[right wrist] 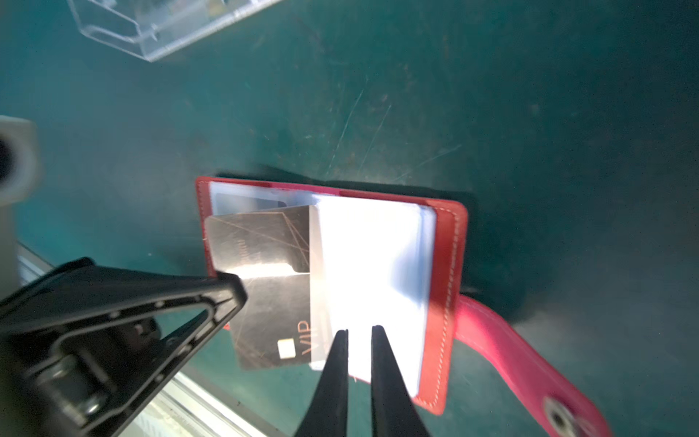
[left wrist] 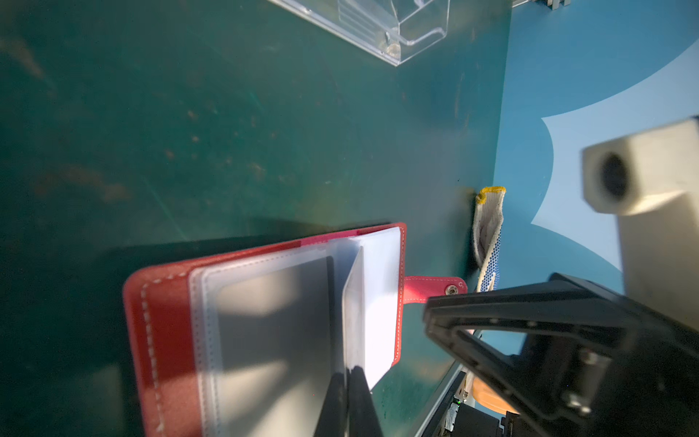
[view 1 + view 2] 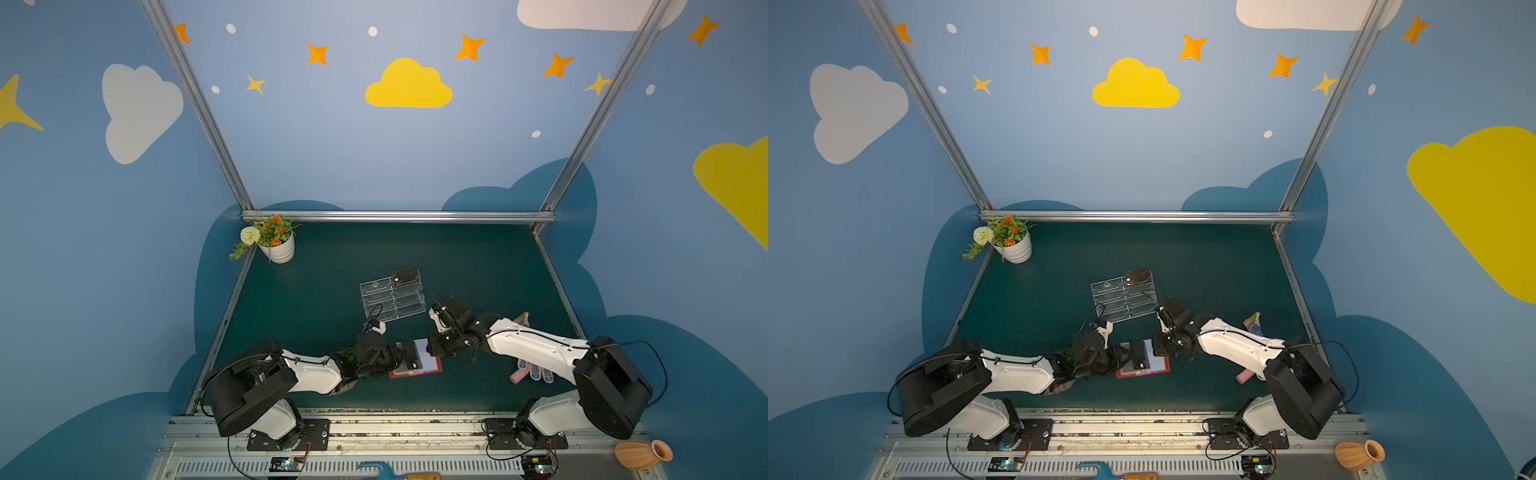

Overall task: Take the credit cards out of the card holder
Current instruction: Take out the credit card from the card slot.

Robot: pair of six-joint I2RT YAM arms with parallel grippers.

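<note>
1. The card holder (image 3: 415,374) lies open on the green table (image 3: 478,270), near the front edge and between the 2 arms. Its pink-red snap tab (image 1: 510,352) sticks up off the table beside the cover.
2. The left gripper (image 1: 236,285) has its jaws pressed together on the edge of the VIP credit card (image 1: 276,318). This card sticks partway out of a clear sleeve page, over the half of the holder nearer the left arm.
3. The right gripper (image 1: 355,333) has its jaws a narrow gap apart, tips over the bright sleeve pages of the other half. Nothing is seen between them.
4. Farther back stands a clear acrylic stand (image 3: 390,299), well apart from the holder. A second credit card (image 3: 405,275) sits in its farthest tier, right-hand compartment.
5. A white flower pot (image 3: 280,249) occupies the far left corner.
</note>
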